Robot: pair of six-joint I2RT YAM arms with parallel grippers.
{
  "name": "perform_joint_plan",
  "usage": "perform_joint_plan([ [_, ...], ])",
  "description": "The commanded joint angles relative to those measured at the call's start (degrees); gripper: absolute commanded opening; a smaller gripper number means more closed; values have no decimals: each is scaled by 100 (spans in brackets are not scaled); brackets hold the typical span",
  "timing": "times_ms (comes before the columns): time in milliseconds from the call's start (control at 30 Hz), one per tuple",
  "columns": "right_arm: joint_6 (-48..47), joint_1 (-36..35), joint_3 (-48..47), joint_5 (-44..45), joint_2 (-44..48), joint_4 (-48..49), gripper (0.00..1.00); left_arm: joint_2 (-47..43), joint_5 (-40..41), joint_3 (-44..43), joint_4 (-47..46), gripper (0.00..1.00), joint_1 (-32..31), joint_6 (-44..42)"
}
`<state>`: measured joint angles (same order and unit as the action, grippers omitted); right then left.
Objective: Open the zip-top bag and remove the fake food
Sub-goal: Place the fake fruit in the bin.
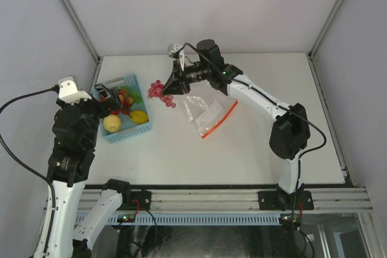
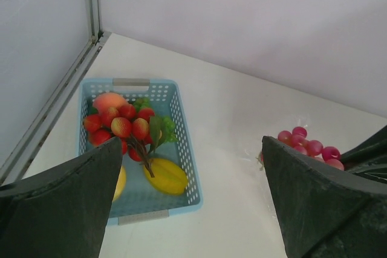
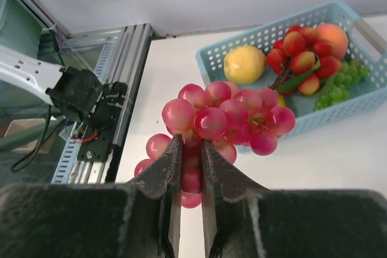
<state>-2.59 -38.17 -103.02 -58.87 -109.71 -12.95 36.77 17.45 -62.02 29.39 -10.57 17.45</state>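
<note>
Top external view looks down on a white table [image 1: 242, 161] closed in by pale walls [image 1: 199, 4] with grey corner posts, a slotted metal rail [image 1: 211, 199] along its near edge; the blue basket [image 1: 128, 136] sits at the table's left side, close to the left wall.

Some things are hard to read: the bag [image 1: 208, 113] is clear and crumpled, so whether anything lies inside it, or whether its red zip [image 1: 219, 120] is parted, cannot be told; in the left wrist view the lemon [image 2: 121, 182] is mostly hidden behind one finger, and the pink grapes [image 2: 305, 143] are cut off by the other; in the right wrist view the lower pink grapes vanish behind the fingers.

The bag lies flat on the table well right of the basket, zip edge turned away from it; the right gripper [image 3: 190, 144] is between basket and bag, just right of the basket, its fingers drawn nearly together and clamped on the pink grapes; the left gripper [image 2: 191, 142] hovers over the basket's far end, jaws wide apart, holding nothing; inside the basket lie the lemon, a starfruit [image 2: 164, 175], a peach [image 2: 109, 99], a red berry bunch [image 2: 124, 126] and green grapes [image 3: 341, 81].
</note>
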Motion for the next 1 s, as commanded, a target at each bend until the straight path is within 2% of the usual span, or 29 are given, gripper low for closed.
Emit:
perform_joint_plan([
  [0, 573, -258, -411, 142, -245, 1274, 0, -42, 127, -175, 58, 100, 45, 152],
  [200, 1030, -428, -484, 480, -737, 2443, 0, -303, 352, -5, 147, 100, 40, 195],
  [400, 1043, -621, -782, 915, -1240, 3092, 0, -475, 532, 54, 287, 100, 45, 92],
  [767, 1225, -923, -1661, 1538, -2233, 3240, 1, -663, 709, 92, 402, 100, 45, -233],
  [867, 1199, -1036, -1756, 1705, -2388, 3238, 5, -663, 707, 85, 404, 100, 43, -336],
  [967, 1085, -1122, -1835, 1987, -2547, 3183, 14, -671, 698, 52, 406, 100, 43, -473],
])
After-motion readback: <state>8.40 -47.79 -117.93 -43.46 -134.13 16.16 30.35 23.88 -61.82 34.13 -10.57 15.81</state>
